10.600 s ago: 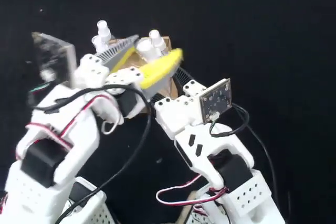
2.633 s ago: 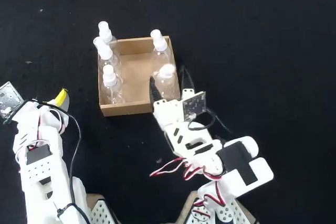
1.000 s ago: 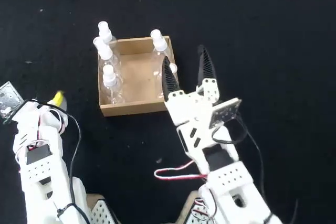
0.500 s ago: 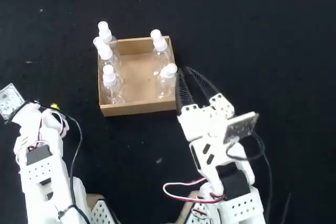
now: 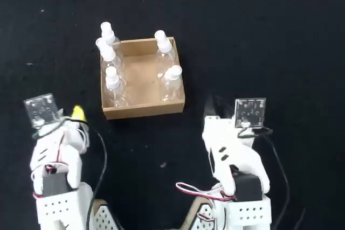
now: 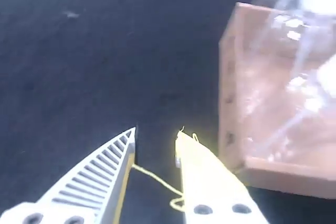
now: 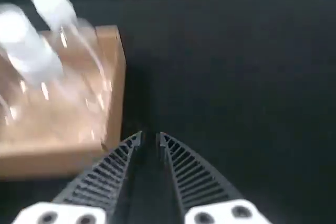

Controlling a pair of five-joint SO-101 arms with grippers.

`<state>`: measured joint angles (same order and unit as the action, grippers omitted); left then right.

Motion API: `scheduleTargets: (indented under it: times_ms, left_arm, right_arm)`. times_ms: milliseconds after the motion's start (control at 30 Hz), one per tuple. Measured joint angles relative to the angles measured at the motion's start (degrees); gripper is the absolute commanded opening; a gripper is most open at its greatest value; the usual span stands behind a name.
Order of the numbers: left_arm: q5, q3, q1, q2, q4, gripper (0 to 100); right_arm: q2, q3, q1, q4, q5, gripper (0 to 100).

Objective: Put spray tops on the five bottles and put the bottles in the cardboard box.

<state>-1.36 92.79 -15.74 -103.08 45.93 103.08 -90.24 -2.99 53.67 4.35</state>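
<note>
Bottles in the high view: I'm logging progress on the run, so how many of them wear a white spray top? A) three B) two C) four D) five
D: five bottles stand at the cardboard box, three along one side and two along the other, and each carries a white spray top.

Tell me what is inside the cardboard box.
Four spray-topped bottles stand along the cardboard box's side walls; its middle is bare. The fifth bottle's base is hidden at the far corner.
</note>
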Motion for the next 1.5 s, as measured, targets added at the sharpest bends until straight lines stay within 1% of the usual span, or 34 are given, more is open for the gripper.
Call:
scheduleTargets:
  times_ms: [100,200,300,400,467,567,633,767,800,1500]
  left_arm:
    - [1.41,0.09,2.29,-0.09,0.7,3]
    - [1.85,1.05,3.96,-0.44,1.23,3]
    - [2.9,2.9,3.87,-0.79,1.23,3]
    - [5.98,3.16,2.37,-0.62,2.73,3]
    - [8.0,3.16,0.53,-0.62,5.8,3]
    - [10.81,3.25,-0.35,-0.62,10.46,3]
    - [11.16,3.25,-0.62,-0.62,14.51,3]
    - [11.6,3.25,-1.23,-0.62,24.35,3]
    - [11.6,3.25,-1.23,-0.62,25.32,3]
    - [11.6,3.25,-1.32,-0.62,26.2,3]
  right_arm:
    - [0.0,-0.53,0.0,4.84,0.0,1.1]
    - [0.0,-5.27,0.0,5.36,0.0,1.1]
    - [0.0,-6.24,0.09,9.14,0.0,1.1]
    - [0.0,-6.42,0.0,12.4,-0.09,1.1]
    - [0.0,-6.42,0.0,14.59,-0.09,1.1]
    - [0.0,-6.42,0.0,16.97,-0.09,1.1]
    - [0.0,-6.42,0.0,19.52,-0.09,1.1]
    - [0.0,-6.42,0.0,20.31,-0.09,1.1]
    - [0.0,-6.42,0.0,20.48,-0.09,1.1]
    - [0.0,-6.42,0.0,20.66,-0.09,1.1]
